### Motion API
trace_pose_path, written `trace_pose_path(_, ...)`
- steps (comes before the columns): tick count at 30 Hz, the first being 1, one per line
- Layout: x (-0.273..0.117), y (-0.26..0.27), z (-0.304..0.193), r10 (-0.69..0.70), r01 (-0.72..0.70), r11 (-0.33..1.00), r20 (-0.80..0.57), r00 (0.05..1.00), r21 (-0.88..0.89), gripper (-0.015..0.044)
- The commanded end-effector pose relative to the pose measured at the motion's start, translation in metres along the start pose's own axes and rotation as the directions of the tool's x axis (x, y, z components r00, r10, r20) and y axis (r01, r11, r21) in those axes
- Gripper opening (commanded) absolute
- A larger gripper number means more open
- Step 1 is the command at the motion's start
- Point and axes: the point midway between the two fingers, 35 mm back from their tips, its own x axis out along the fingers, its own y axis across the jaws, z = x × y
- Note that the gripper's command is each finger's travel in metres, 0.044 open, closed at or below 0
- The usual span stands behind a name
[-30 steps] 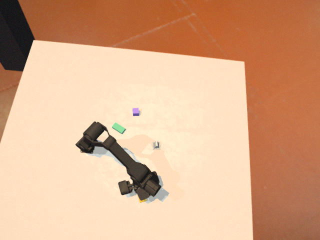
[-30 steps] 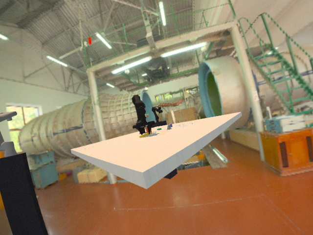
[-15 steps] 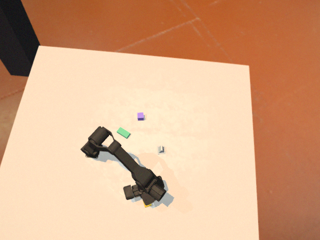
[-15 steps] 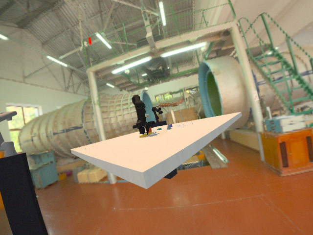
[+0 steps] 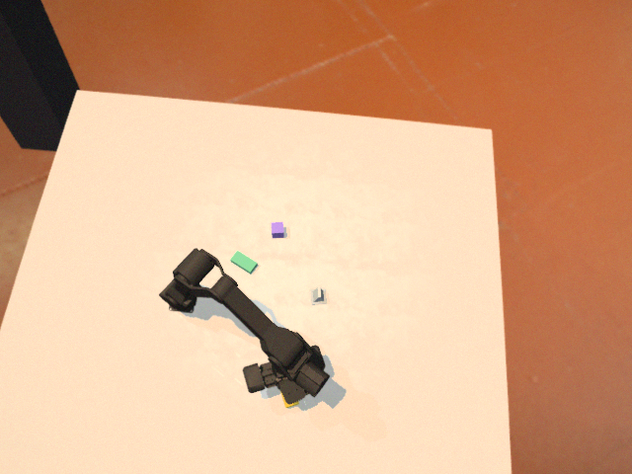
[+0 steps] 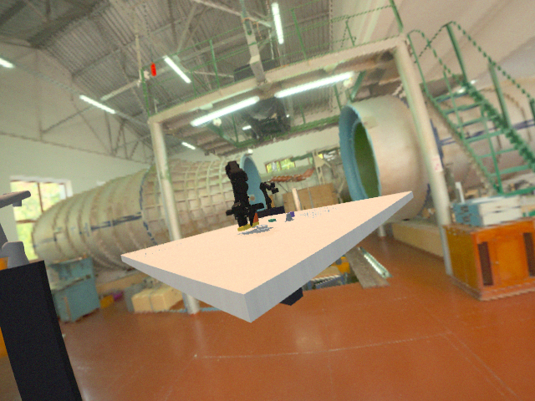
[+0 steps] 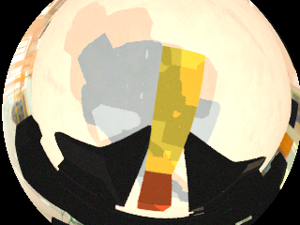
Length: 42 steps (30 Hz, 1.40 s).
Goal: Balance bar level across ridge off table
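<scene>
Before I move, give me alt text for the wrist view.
The gripper is shut on a bar, mostly yellow with a red-brown end, its black fingers pressing from both sides. The yellow part runs away toward the top of the picture, the red-brown end sits low between the fingers, and grey shadows fall on the pale table to either side.

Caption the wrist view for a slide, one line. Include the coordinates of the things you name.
Gripper [image 7: 170, 133] shut on the yellow bar [image 7: 175, 100], its red end [image 7: 156, 189] at the bottom of the frame.
</scene>
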Motion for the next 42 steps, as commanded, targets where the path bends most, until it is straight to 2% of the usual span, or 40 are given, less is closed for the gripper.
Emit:
trace_pose_path(1,-0.016,0.002,0.003,0.011,-0.011,1.000,0.014,1.000,-0.001,0.0000)
trace_pose_path(26,-0.072,0.000,-0.001,0.012,-0.011,1.000,0.012,1.000,-0.008,0.0000)
trace_pose_path(42,-0.073,0.050,-0.030,0.016,-0.012,0.935,0.009,1.000,-0.356,0.0000)
